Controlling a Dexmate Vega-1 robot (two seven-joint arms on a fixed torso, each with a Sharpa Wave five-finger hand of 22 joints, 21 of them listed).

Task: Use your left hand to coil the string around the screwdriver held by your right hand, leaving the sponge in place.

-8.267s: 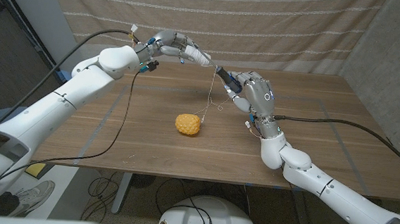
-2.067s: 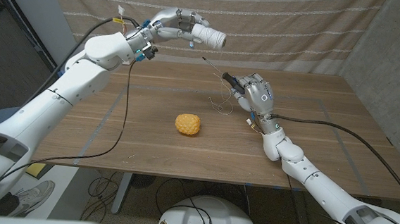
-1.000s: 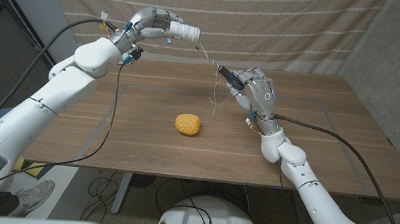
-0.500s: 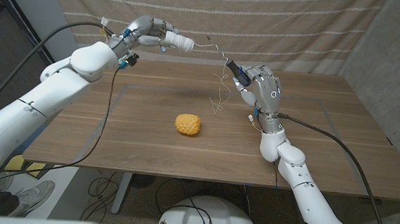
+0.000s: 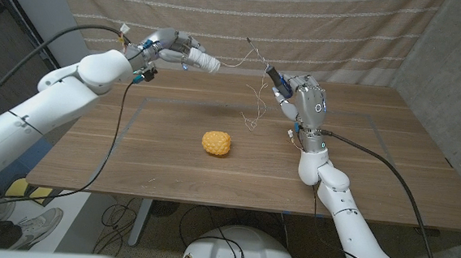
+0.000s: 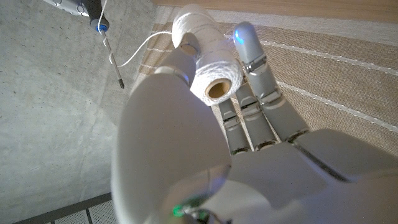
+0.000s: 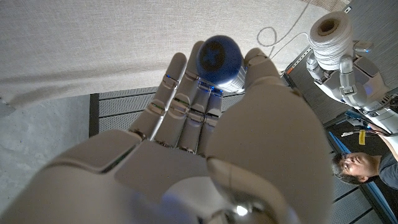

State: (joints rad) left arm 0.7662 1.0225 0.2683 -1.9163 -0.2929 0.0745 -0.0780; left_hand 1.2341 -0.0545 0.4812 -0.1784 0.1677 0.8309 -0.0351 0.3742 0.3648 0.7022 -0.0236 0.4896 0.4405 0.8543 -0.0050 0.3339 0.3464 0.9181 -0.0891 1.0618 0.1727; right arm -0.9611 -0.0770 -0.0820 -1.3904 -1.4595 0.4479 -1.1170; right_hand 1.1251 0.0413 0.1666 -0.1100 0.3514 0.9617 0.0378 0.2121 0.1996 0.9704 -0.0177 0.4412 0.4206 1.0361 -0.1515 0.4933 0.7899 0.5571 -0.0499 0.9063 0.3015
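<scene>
The wooden table [image 5: 359, 154] spreads wide under both raised arms. Up on the robot's left, the left hand [image 5: 171, 47] holds a white spool of string [image 5: 203, 61], fingers wrapped round it, the spool's open end poking out past the fingertips toward the right hand. From the wrist, the spool [image 6: 208, 59] sits pinched between thumb and fingers [image 6: 261, 81], its hollow core facing the camera, something the head view never gives.

Across on the right, the right hand [image 5: 304, 102] is closed round the screwdriver [image 5: 276, 77], palm upright, handle buried in the fingers. The thin shaft juts out beyond them, its long axis slanting up and away toward the left hand. The right wrist camera looks straight down that axis: just the round blue butt of the handle [image 7: 219, 61] ringed by fingertips, and the spool [image 7: 331, 29] beyond, with a person's head low at the picture's edge.

The string [image 5: 239, 63] runs slack from the spool across to the shaft, then dangles in loose loops below the right fingers, clear of the tabletop. How many turns sit on the shaft, too fine to tell.

The orange sponge [image 5: 216, 143] lies on the table, well below and apart from both hands.
</scene>
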